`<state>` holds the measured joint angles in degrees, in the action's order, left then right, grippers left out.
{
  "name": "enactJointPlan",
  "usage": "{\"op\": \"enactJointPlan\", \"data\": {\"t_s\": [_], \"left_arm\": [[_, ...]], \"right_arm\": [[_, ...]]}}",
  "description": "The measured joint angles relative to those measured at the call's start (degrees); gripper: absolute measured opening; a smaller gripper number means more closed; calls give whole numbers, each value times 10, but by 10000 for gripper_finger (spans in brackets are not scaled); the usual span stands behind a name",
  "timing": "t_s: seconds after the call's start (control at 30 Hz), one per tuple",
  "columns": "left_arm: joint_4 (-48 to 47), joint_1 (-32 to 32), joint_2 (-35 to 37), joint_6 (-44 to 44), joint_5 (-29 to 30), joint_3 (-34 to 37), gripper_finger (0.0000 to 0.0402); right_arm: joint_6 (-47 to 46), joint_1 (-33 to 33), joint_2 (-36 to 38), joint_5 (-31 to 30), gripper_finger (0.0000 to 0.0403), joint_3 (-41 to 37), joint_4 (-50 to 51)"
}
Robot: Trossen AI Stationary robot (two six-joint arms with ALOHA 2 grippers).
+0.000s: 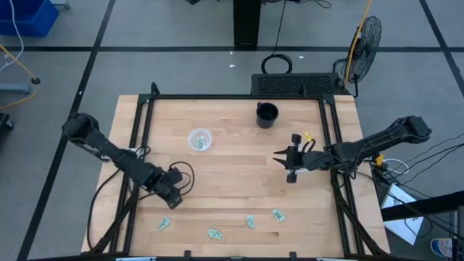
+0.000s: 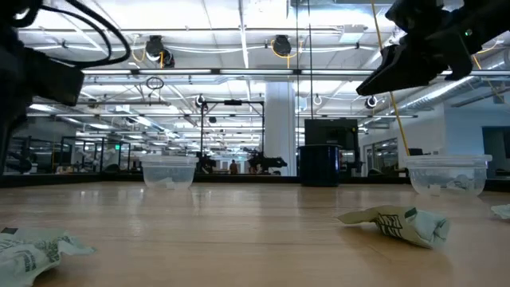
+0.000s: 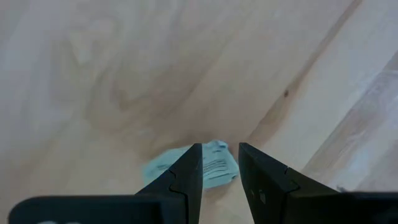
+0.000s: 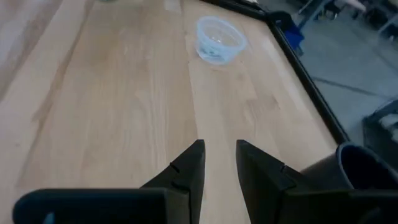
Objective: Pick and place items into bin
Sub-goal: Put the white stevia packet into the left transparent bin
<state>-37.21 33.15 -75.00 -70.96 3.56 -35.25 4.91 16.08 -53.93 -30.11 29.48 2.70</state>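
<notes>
Several tiny pale green-teal wrapped pieces lie flat near the table's near edge: one [image 1: 164,224], another [image 1: 214,233], and two more [image 1: 250,221] [image 1: 278,214]. The clear round bin [image 1: 200,140] stands left of centre in the table's far half with pieces inside. My left gripper [image 1: 172,196] hovers open just beyond the leftmost piece. In the left wrist view that piece [image 3: 211,167] shows past the gap between the fingertips [image 3: 219,148], untouched. My right gripper [image 1: 284,164] is open and raised over the table's right half, facing the bin [image 4: 219,38].
A black cup [image 1: 267,114] stands near the far edge, right of the bin. The low view shows a second clear container [image 2: 446,174] on the right, plus pieces close up [image 2: 398,223] [image 2: 32,251]. A black frame [image 1: 232,97] borders the table. Bare wood lies between the grippers.
</notes>
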Motion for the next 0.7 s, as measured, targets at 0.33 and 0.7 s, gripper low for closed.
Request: {"op": "enactJointPlan", "data": {"t_s": [0.33,0.7], "left_arm": [[79,24,2,-24,27,61,108],[72,23,2,4,24,77,10]], "right_arm": [[69,0,0,-1,84,-5,-71],[82,0,0,1,84,-5,-85]]}}
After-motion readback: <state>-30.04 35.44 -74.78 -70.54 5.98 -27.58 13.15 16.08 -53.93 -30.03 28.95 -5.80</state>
